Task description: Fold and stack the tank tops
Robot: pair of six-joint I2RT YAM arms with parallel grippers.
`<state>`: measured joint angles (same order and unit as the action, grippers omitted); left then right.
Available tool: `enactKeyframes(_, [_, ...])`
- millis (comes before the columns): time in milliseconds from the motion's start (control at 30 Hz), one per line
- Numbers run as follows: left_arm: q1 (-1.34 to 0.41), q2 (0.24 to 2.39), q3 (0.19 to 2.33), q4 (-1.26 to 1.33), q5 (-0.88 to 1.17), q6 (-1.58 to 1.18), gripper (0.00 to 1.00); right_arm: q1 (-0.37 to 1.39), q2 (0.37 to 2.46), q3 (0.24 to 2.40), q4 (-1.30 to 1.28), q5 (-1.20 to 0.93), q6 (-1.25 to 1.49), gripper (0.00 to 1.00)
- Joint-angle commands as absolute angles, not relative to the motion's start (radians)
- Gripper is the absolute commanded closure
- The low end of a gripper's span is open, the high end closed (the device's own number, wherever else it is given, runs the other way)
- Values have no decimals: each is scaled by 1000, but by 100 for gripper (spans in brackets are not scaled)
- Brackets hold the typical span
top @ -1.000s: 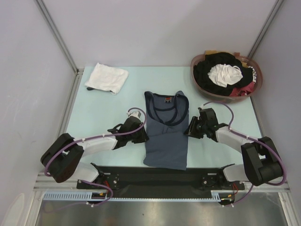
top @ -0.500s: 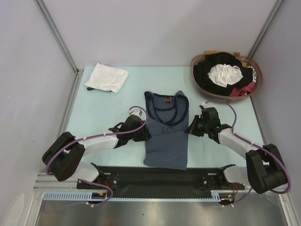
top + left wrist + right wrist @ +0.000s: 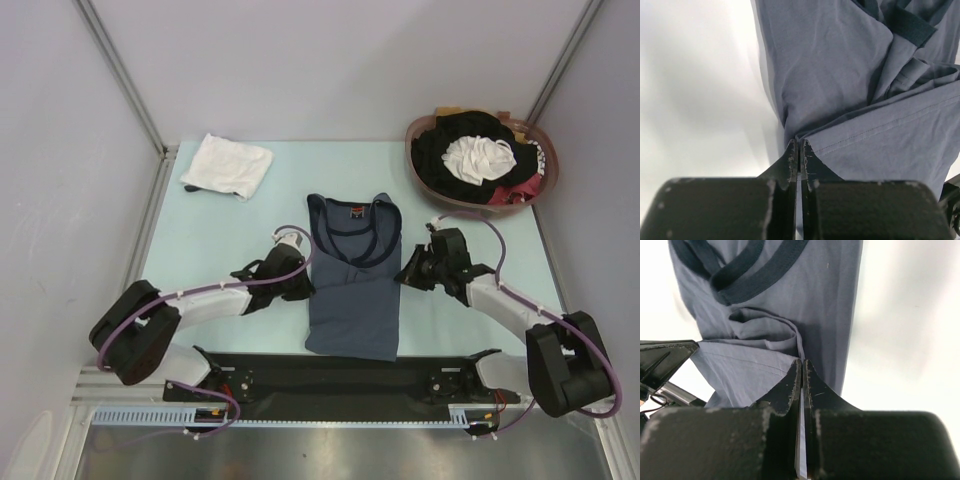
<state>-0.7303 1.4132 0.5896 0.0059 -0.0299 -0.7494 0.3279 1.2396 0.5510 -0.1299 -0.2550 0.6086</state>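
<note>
The slate grey-blue tank top [image 3: 352,290] lies lengthwise in the middle of the table, neck trim at the far end, its lower part doubled over. My left gripper [image 3: 306,287] is at its left edge; in the left wrist view the jaws [image 3: 799,143] are shut on a fold of the cloth [image 3: 840,75]. On the right edge my right gripper [image 3: 404,276] is likewise shut, with a crease of the grey-blue cloth [image 3: 790,305] running into its tips [image 3: 803,361]. The white tank top [image 3: 227,165] lies folded at the back left.
A brown basket [image 3: 415,160] at the back right holds a jumble of black, white and red clothes. Grey walls with metal posts close off the table at the sides and back. The arms' black base rail [image 3: 340,375] runs along the near edge.
Both grippers have closed on the side edges of the grey-blue top. The right gripper has risen slightly; the left arm has barely moved.
</note>
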Motion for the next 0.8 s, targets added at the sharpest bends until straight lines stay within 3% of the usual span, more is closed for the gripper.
enactKeyframes(0, [-724, 1335, 632, -28, -71, -703, 100, 319, 1172, 586, -150, -270, 592, 100])
enactKeyframes(267, [-706, 1255, 712, -84, -94, -644, 100, 302, 1153, 666, -210, -256, 562, 100])
enactKeyframes(767, [-634, 1380, 850, -57, -46, -580, 100, 259, 1308, 793, -189, -270, 535, 100])
